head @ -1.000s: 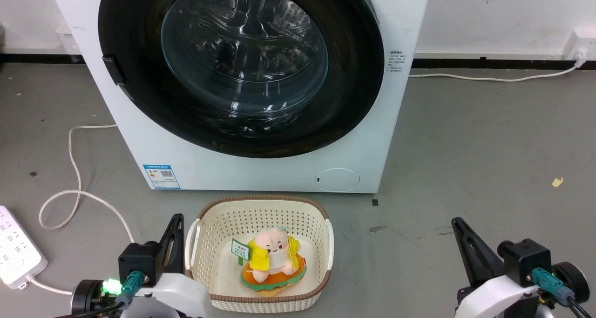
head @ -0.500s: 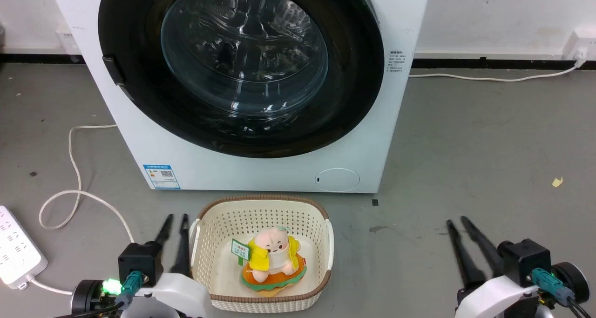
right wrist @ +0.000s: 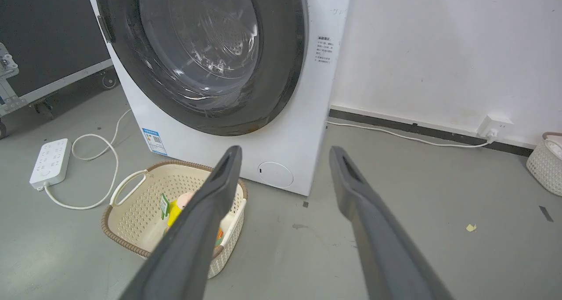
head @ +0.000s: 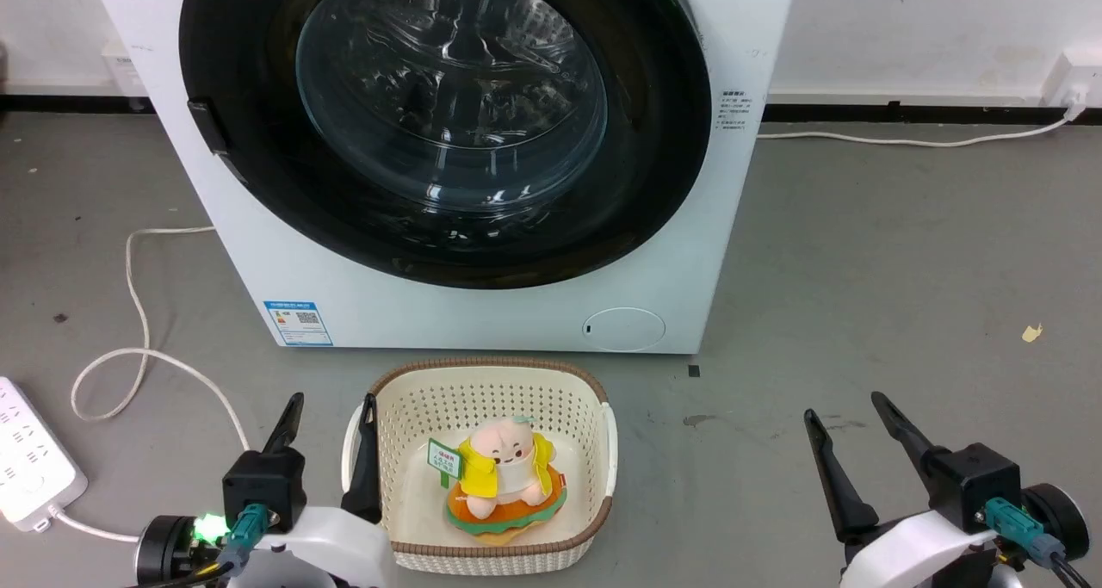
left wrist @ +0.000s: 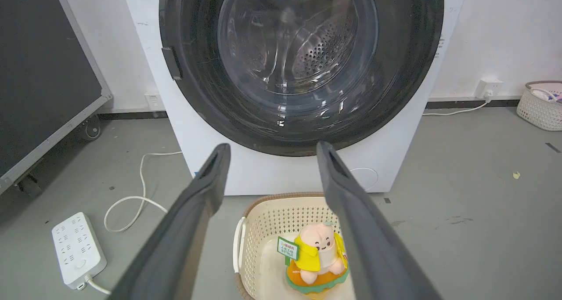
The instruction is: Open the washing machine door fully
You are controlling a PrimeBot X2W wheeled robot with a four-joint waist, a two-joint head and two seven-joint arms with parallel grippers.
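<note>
The washing machine door [head: 448,97] has a wide glossy black rim and a bulging glass centre. It lies shut against the white machine front, with a small dark catch [head: 211,127] on its left rim. The door also faces me in the left wrist view [left wrist: 298,49] and sits at an angle in the right wrist view [right wrist: 202,49]. My left gripper [head: 334,399] is low at the lower left, open and empty, well short of the door [left wrist: 273,147]. At the lower right, my right gripper [head: 844,405] is also open and holds nothing [right wrist: 285,150].
A cream basket [head: 491,377] holding a plush toy [head: 504,476] stands on the floor before the machine, clear of my left gripper. A white power strip [head: 30,467] and looped cable [head: 138,312] lie to the left. A wheeled black panel [left wrist: 44,71] stands left; another basket [left wrist: 542,104] far right.
Both grippers have gone from shut to open, fingers spreading apart. The door has not moved. The view has shifted very slightly.
</note>
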